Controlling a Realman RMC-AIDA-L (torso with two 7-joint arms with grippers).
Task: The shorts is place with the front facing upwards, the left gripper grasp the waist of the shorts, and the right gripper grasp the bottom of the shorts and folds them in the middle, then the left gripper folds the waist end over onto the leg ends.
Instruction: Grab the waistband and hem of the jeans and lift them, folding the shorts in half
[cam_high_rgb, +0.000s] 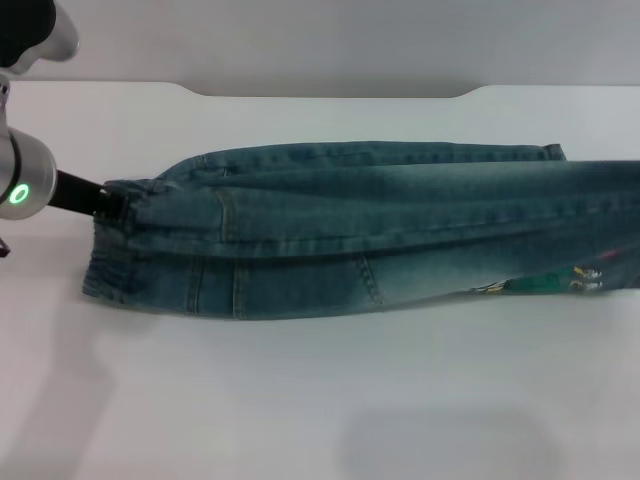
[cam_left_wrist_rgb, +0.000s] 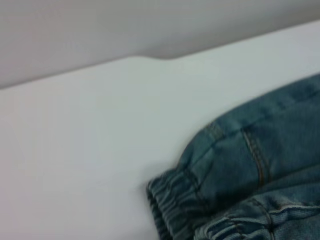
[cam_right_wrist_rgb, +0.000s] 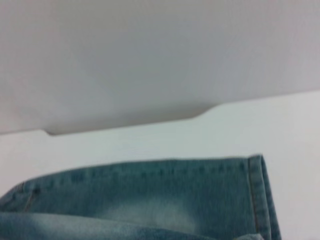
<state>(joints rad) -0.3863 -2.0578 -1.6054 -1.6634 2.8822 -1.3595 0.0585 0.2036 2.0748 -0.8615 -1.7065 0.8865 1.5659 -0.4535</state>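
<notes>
The shorts are lying lengthwise on the tabletop, mid lengthwise fold. At their waist end, the left gripper is clamping the elastic band. The right gripper is lying outside every view. Judged next: completing this fold, then carrying the waist onto the leg ends.

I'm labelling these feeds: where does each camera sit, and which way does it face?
Head view: high, looking down at the blue denim shorts on the white table; left gripper at the waistband.
Left wrist view: on the left arm, facing the elastic waistband; no fingers visible.
Right wrist view: facing a stitched leg hem; no fingers visible.
All three share the shorts.
</notes>
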